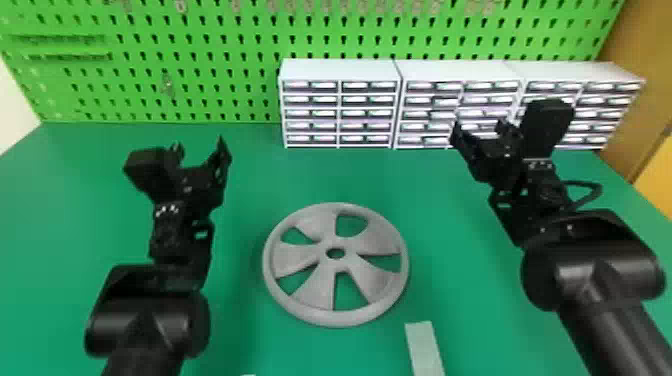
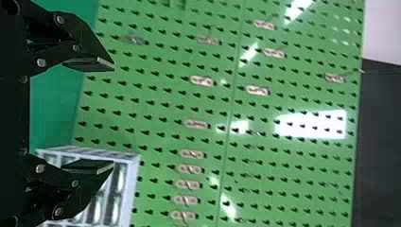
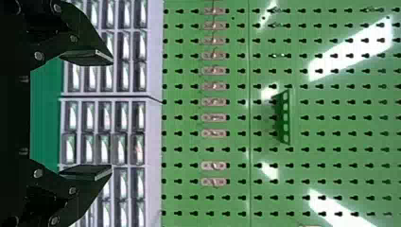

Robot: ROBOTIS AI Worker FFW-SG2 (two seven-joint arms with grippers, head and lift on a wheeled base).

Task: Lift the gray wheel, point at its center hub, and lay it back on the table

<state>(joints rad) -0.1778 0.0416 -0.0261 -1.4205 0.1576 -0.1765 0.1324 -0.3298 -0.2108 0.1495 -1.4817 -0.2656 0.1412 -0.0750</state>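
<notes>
The gray wheel (image 1: 320, 295) lies flat on the green table (image 1: 240, 330), its round center hub hole facing up, midway between my two arms. Left of the wheel and farther back, my left gripper (image 1: 200, 150) is raised with nothing in its fingers. My right gripper (image 1: 477, 132) is up at the back right, beyond the wheel, and holds nothing. In the left wrist view the left gripper (image 2: 113, 116) has its fingers wide apart. The right gripper (image 3: 112, 116) has its fingers spread just as widely in the right wrist view.
White drawer cabinets (image 1: 340, 70) stand along the table's back edge, behind my right gripper. A green pegboard (image 1: 150, 70) rises at the rear. A pale flat strip (image 1: 424, 347) lies near the front, right of the wheel.
</notes>
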